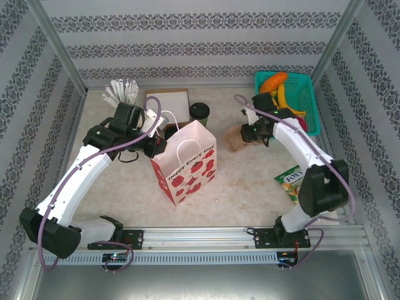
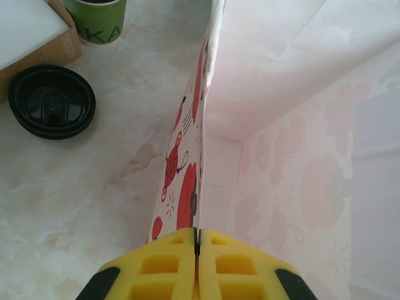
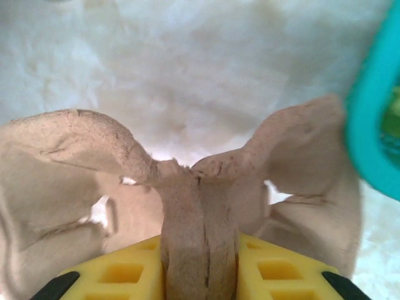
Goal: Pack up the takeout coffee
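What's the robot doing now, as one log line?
left fingers: shut on white paper bag with red print | right fingers: shut on brown cardboard piece | green paper cup with black lid: standing outside bag

The takeout coffee (image 1: pixel 199 114) is a small paper cup with dark green sides and a round black plastic lid seated on top. It stands upright on the pale marbled bench (image 1: pixel 250 181), toward the back and near the middle. It is outside the open red-and-white paper bag (image 1: pixel 185 164), just behind the bag's far rim and not touching it. A white-topped box (image 1: pixel 167 103) sits just beside it on its left. The left wrist view shows its green wall with darker lettering and its base flat on the bench; the frame edge cuts off its top.
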Robot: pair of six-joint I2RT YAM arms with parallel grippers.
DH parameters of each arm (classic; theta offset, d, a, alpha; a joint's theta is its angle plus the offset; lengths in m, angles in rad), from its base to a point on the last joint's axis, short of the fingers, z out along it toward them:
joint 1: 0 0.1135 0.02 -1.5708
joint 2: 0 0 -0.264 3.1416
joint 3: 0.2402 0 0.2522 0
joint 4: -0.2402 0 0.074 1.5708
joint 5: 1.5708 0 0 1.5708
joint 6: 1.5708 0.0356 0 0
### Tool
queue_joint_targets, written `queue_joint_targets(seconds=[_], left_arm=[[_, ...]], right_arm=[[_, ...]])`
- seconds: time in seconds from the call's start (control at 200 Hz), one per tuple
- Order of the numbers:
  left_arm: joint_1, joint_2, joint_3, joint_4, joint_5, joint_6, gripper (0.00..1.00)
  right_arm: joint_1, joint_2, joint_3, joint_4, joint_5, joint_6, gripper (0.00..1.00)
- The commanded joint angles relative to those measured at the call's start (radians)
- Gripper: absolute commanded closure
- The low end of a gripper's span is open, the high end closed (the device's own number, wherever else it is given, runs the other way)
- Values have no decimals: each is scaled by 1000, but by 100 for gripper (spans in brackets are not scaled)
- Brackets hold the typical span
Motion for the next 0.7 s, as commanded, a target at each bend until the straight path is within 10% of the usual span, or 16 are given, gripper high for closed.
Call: queue_joint_targets(seconds=[0.0, 0.694], left_arm=[[11, 5, -9, -3, 32, 4, 100], [12, 57, 22, 26, 111, 51, 100]], right_arm=[[-23, -67, 52, 5, -65, 84, 72], [109, -132, 350, 203, -719, 481, 71]])
